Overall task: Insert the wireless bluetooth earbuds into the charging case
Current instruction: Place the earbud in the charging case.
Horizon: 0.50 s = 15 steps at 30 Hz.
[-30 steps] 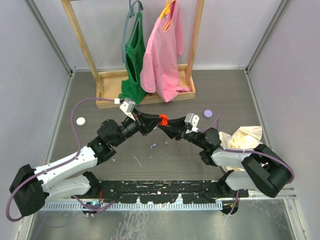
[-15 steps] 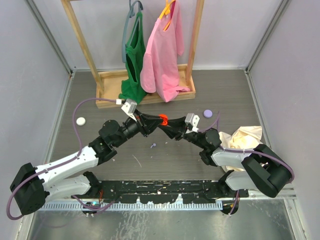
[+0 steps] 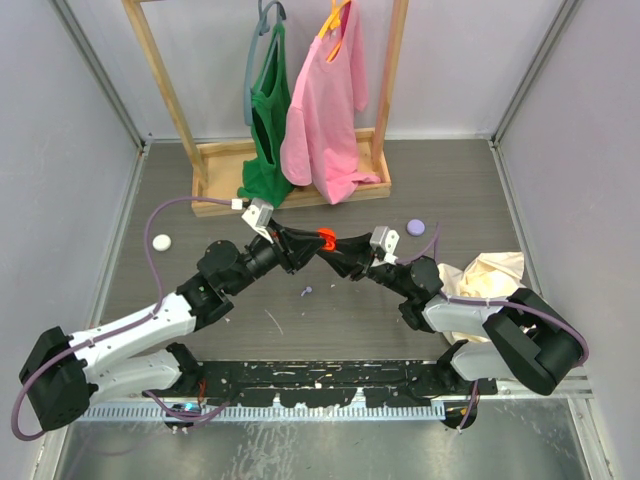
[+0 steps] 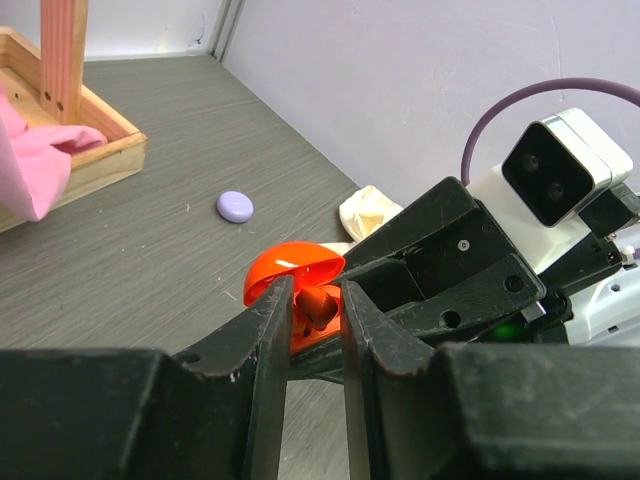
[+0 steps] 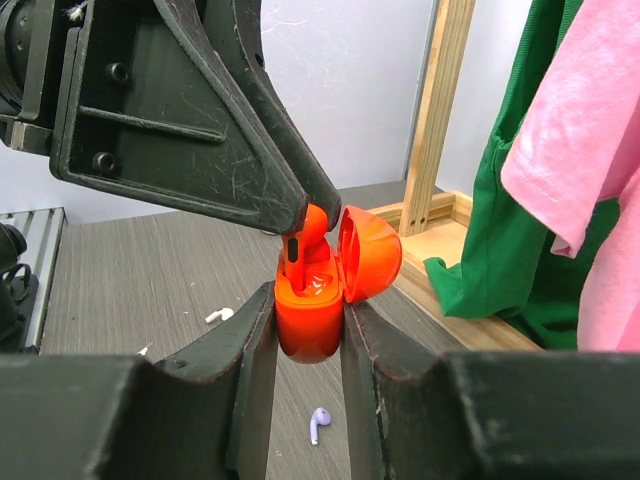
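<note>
Almost nothing has moved. Our right hand (image 5: pixel 305 300) pinches the open case (image 5: pixel 310 335). Our left hand (image 4: pixel 315 300) flanks an orange bud (image 5: pixel 308 235) in the case's socket; we cannot tell whether it grips. One bud seems nearly seated, while a lavender earbud (image 5: pixel 320 425) lies on the desk (image 5: pixel 150 270).

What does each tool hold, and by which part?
Right tool grips glossy orange open-lidded charging case by its lower body. Left tool: orange earbud between tips; grip cannot be told.
</note>
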### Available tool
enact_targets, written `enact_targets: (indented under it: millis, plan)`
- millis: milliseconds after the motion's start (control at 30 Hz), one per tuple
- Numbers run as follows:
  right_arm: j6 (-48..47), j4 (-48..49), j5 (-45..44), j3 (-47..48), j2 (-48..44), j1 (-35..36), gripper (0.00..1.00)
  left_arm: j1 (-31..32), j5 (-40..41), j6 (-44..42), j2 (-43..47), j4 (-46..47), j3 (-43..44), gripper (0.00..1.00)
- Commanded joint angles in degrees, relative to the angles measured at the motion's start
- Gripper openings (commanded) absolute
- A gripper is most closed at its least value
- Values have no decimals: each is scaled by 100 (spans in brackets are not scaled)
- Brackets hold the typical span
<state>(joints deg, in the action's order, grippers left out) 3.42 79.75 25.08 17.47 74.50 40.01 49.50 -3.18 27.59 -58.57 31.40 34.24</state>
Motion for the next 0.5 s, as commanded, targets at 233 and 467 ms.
enact_targets:
  millis: [233,467]
  plan:
    - [16,578,-74,169,-50,27,1,35,-71,218,188,-231,108,33]
    - [36,568,-65,182,-15,26,1,45,-337,428,303,-361,164,37]
